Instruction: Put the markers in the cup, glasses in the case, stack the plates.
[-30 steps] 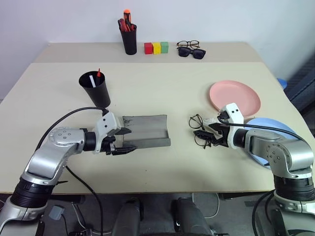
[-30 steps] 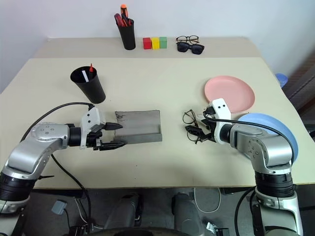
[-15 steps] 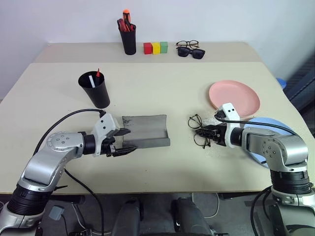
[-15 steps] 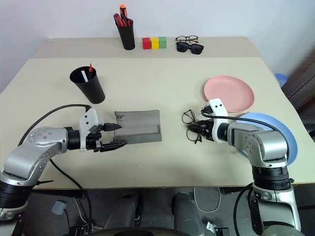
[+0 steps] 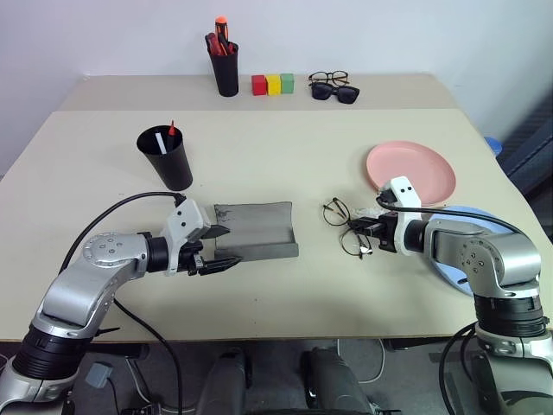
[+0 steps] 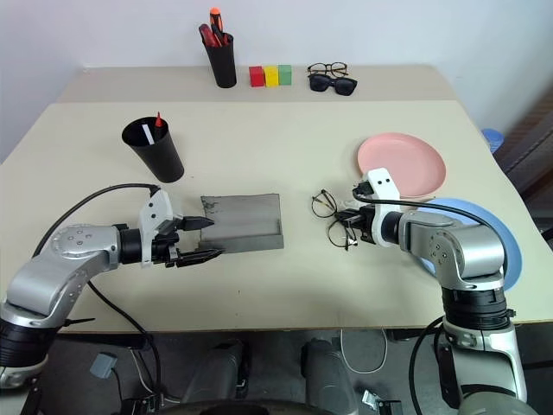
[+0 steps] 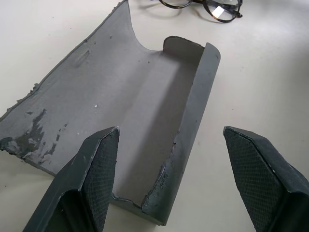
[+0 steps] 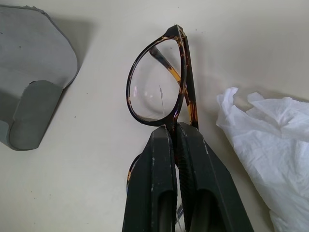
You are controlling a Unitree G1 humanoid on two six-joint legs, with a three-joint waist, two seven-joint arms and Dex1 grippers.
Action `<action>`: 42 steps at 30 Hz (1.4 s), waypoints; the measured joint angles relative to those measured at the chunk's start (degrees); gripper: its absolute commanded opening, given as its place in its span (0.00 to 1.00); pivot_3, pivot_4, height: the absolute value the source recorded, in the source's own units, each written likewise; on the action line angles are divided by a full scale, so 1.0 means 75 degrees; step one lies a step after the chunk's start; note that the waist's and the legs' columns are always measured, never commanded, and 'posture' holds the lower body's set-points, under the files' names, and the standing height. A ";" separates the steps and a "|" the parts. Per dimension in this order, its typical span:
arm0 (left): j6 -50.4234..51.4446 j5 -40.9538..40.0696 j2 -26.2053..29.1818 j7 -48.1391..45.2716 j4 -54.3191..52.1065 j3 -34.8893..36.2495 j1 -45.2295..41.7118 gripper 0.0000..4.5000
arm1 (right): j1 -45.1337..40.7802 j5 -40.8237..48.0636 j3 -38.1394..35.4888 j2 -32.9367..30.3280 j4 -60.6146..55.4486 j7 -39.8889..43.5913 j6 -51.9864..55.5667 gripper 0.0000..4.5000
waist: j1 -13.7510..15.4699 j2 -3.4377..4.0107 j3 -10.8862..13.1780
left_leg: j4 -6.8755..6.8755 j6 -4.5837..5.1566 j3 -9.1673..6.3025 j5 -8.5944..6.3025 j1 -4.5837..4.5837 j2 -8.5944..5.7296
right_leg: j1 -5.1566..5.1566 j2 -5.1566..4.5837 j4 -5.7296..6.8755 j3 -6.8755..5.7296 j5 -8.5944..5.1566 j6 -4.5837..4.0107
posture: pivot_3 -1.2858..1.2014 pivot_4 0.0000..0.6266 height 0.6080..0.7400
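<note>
Right gripper (image 8: 176, 140) pinches the glasses (image 8: 159, 82) (frame bridge); carry them left, level, into the open case (image 5: 257, 229)

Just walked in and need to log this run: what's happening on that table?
The right gripper is shut on the tortoiseshell-framed glasses, next to a white crumpled tissue. The left gripper is open around the near end of the open grey fabric case. The black tapered cup already holds markers; the pink plate and blue plate are not yet stacked.
</note>
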 measured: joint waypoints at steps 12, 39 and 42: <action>-0.0894 0.0013 0.0109 0.0549 0.0800 0.2375 0.1790 0.79 | -0.2231 -0.0879 0.2906 0.0232 -0.1354 0.0579 -0.1440 0.02 | -0.0213 0.0009 0.0005 | -0.0013 0.0001 0.0002 -0.0001 0.0002 0.0011 | -0.0015 -0.0002 -0.0002 0.0002 -0.0001 -0.0001 | 0.52 0.24 1.00; -0.1157 -0.0053 0.0055 0.0730 0.0566 0.2746 0.2408 0.79 | -0.2474 -0.3728 0.5497 0.1132 0.0607 0.2599 -0.4455 0.22 | -0.0196 0.0004 0.0003 | -0.0037 0.0000 -0.0006 -0.0002 0.0003 -0.0002 | -0.0019 -0.0039 -0.0005 -0.0015 0.0000 0.0000 | 0.52 0.24 1.00; -0.1158 -0.0062 0.0056 0.0729 0.0581 0.2657 0.2274 0.79 | -0.2470 -0.3768 0.5317 0.1243 0.0721 0.2505 -0.4454 0.52 | -0.0195 0.0004 0.0003 | -0.0037 0.0000 -0.0006 -0.0001 0.0003 -0.0002 | -0.0019 -0.0039 -0.0005 -0.0015 0.0000 0.0000 | 0.52 0.24 1.00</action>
